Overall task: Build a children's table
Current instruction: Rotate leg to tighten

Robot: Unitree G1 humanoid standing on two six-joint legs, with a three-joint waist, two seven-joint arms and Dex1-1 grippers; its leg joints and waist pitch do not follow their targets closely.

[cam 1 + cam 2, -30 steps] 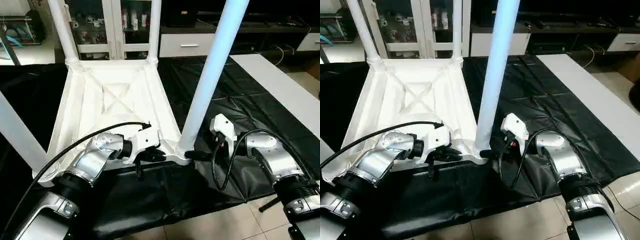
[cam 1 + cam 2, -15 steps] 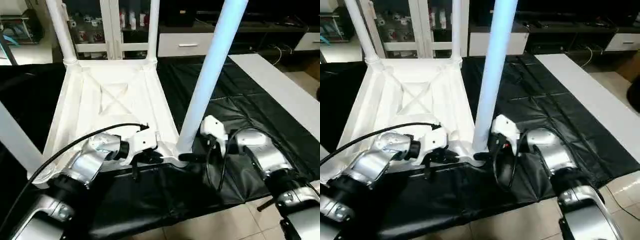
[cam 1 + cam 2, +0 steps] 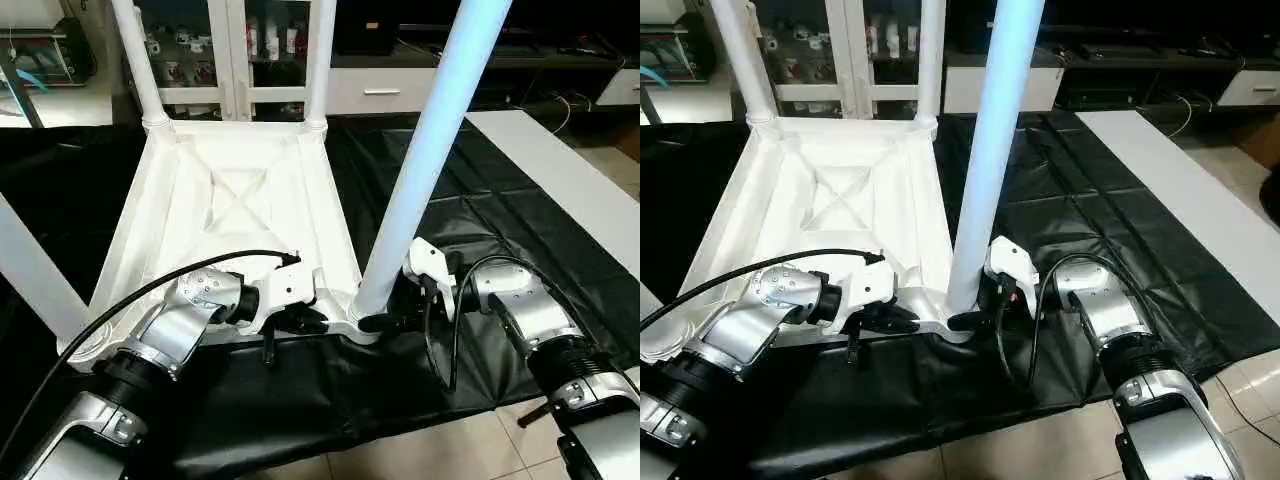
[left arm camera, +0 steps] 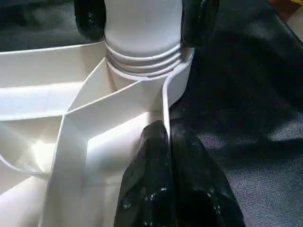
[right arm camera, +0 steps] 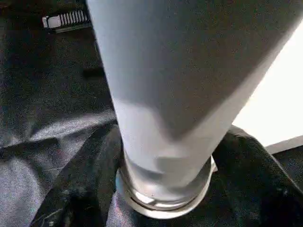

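Note:
The white tabletop [image 3: 230, 200] lies upside down on a black sheet, its X ribs facing up. Two legs [image 3: 135, 60] [image 3: 320, 60] stand in the far corner sockets, and a third [image 3: 30, 270] stands at the near left. The near right leg [image 3: 420, 170] stands upright in its socket. My left gripper [image 3: 305, 320] is shut on the tabletop's near rim beside that socket; in the left wrist view its fingers [image 4: 147, 189] pinch the thin rim wall. My right gripper [image 3: 375, 322] holds the base of that leg [image 4: 142, 28], one finger [image 4: 199, 21] pressed on each side.
The black sheet [image 3: 500, 220] covers a raised table under the work. A long white panel [image 3: 570, 180] lies to the right. Cabinets with glass doors [image 3: 270, 50] stand behind. Bare tiles [image 3: 450, 450] show at the near edge. A black cable [image 3: 150, 290] arcs over my left forearm.
My right gripper has moved in to the foot of the near right leg and its fingers have narrowed onto it. The left gripper keeps its hold. The camera has shifted a little.

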